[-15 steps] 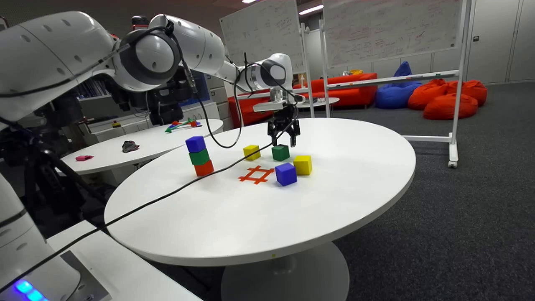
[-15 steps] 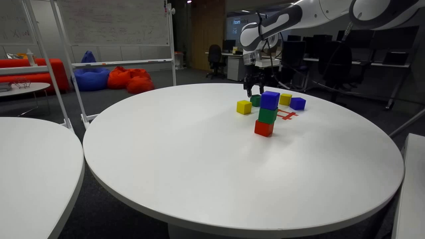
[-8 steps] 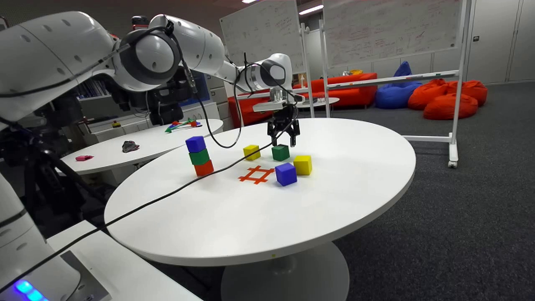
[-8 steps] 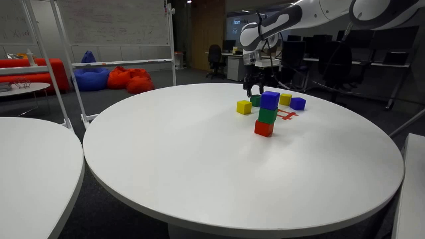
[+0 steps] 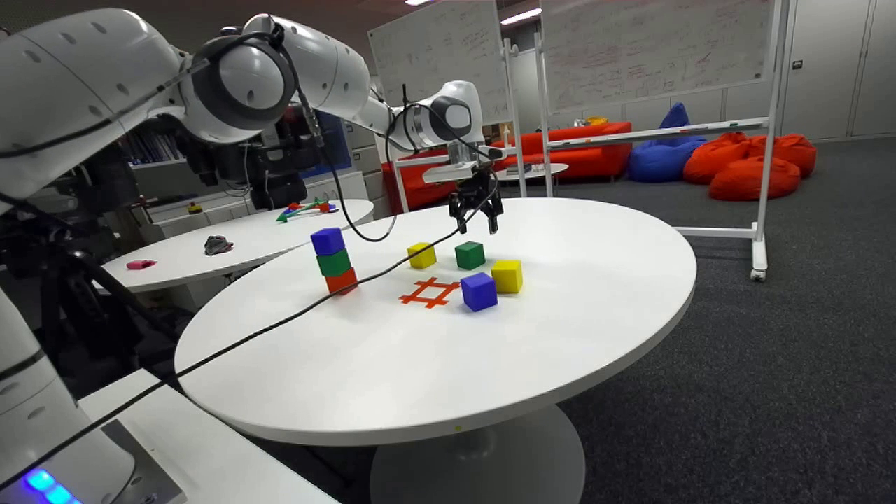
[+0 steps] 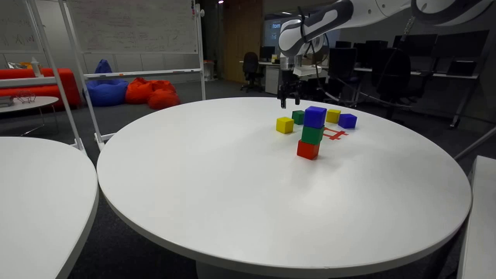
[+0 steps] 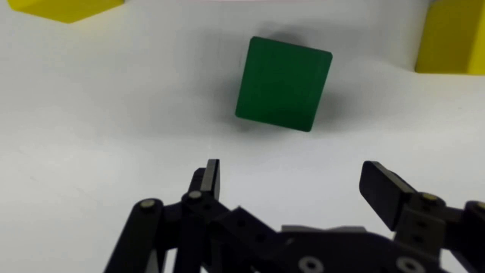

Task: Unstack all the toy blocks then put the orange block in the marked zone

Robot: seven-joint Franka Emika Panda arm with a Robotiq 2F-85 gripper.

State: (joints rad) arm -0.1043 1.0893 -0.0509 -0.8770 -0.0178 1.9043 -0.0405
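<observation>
White round table [image 5: 448, 357] takes up most of the space in front of me. Next biggest, the arm [image 5: 322, 66], reaching over it; only one here, so no q of which is nearer. Its end effector [image 7: 291, 176] hangs up off the table, jaws spread wide w/ nothing btwn them, nr the loose green block [image 7: 283, 84] but not touching it.

Then the stack [image 6: 312, 135], well apart from the end effector: on its near side in both exterior views, i.e. prob the robot's left & a bit back toward it. Cubes, so no long side to match; the stack's long axis is upright, so the coming move imo means crossing high, then straight down.

Marked zone [image 5: 424, 301] lies btwn stack & loose blue block [image 5: 479, 292] in an exterior view. A yellow block [image 5: 507, 276] is just beside that blue, can't tell if touching; another yellow block [image 5: 422, 255] sits nearer the stack.

Orange block [image 6: 308, 150] is the stack's bottom layer, under the middle green block [image 5: 334, 264] & the blue top block [image 6: 314, 117], so not in the zone yet. Blue prob has to come off first, then green; a low or skewed approach cd topple the lot
</observation>
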